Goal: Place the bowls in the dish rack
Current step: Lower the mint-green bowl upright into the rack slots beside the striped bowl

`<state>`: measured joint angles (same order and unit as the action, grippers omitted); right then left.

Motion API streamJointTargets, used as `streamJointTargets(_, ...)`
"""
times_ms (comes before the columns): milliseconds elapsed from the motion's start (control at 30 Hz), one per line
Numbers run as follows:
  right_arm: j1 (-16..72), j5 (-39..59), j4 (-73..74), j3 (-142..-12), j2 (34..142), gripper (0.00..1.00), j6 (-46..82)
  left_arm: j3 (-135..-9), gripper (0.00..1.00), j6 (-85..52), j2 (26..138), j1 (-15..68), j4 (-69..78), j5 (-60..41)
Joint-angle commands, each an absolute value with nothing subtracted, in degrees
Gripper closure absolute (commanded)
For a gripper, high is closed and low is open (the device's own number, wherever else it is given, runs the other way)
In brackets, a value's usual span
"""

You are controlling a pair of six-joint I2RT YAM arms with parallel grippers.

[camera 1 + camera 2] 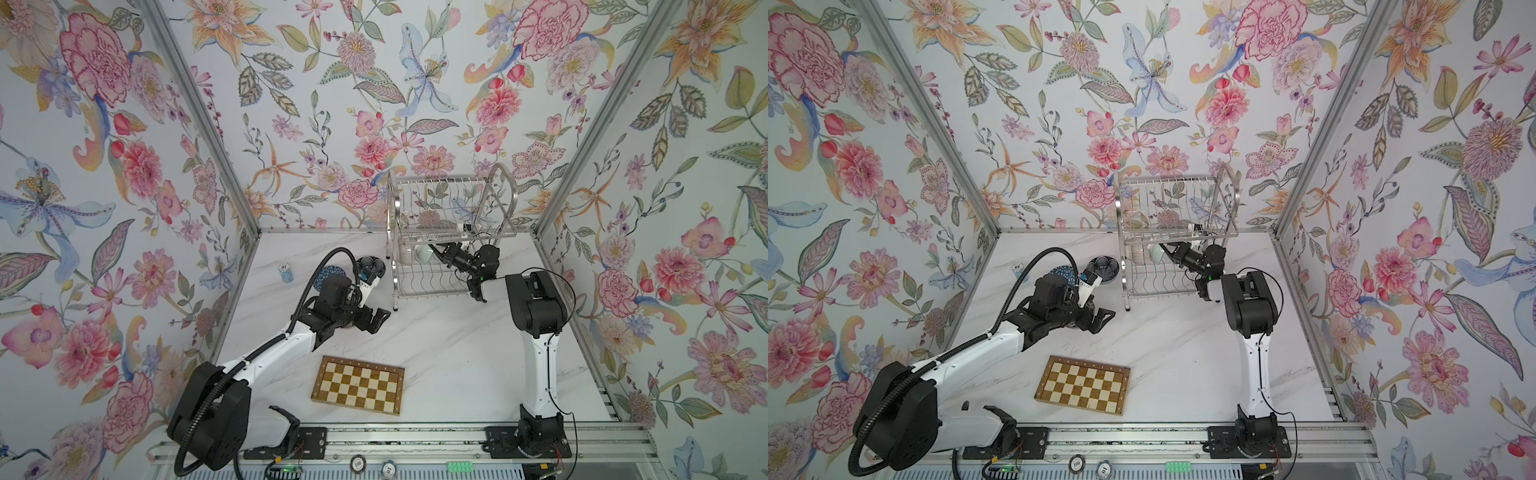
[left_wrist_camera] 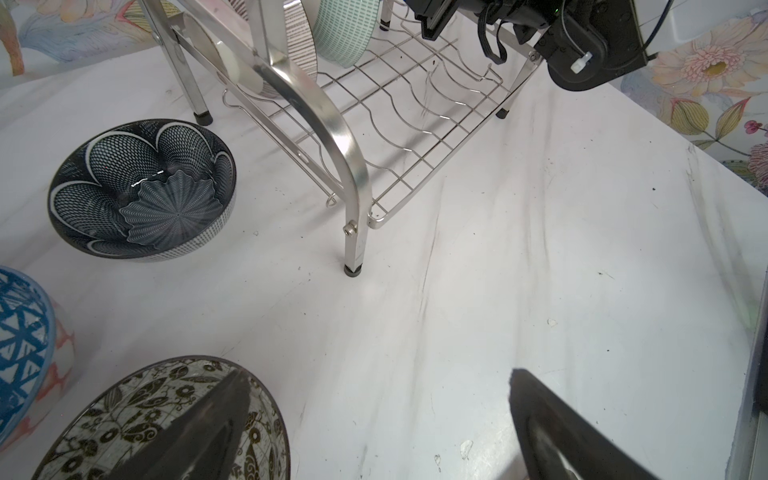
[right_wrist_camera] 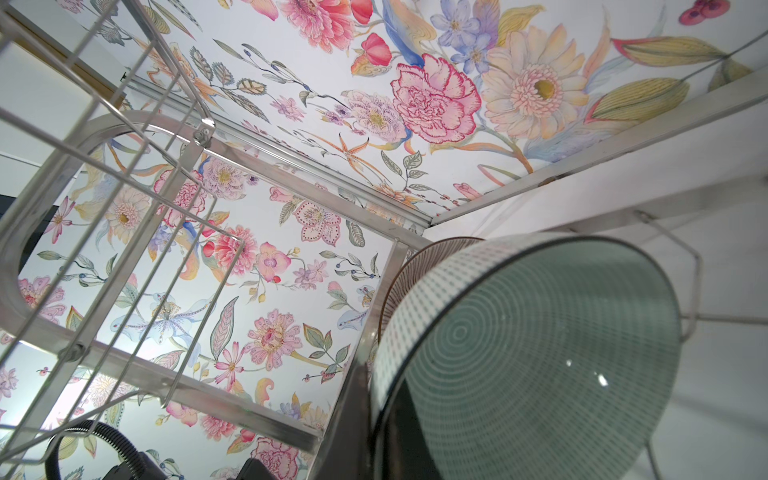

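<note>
between the r gripper's (image 1: 433,250) near-closed jaws: rim of the pale green bowl (image 1: 423,254), tilted in the dish rack (image 1: 440,179) lower tier, just beside a line-patterned bowl (image 3: 415,270). l gripper (image 2: 374,386) jaws spread wide, empty; b&w floral bowl (image 2: 124,411) under one finger.

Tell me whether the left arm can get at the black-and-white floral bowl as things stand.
Probably yes: the open left gripper hangs right over the floral bowl, partly above its rim, and nothing stands between them.
</note>
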<state>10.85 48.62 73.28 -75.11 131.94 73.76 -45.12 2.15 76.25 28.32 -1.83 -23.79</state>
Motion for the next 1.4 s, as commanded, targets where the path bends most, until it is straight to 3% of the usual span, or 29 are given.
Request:
streamJointTargets(0, 11.41, 48.73, 74.59, -76.72, 130.46, 0.98, 71.63, -45.44, 0.01, 2.99, 76.65, 28.61, -2.46, -24.44)
streamJointTargets(800, 11.64, 52.40, 67.87, -81.13, 132.82, 0.98, 68.59, -45.46, 0.01, 2.99, 76.56, 28.67, -2.56, -24.34)
streamJointTargets(1367, 10.30, 57.47, 51.11, -85.75, 133.74, 0.95, 55.22, -45.53, 0.01, 2.99, 76.99, 28.74, -2.64, -24.58)
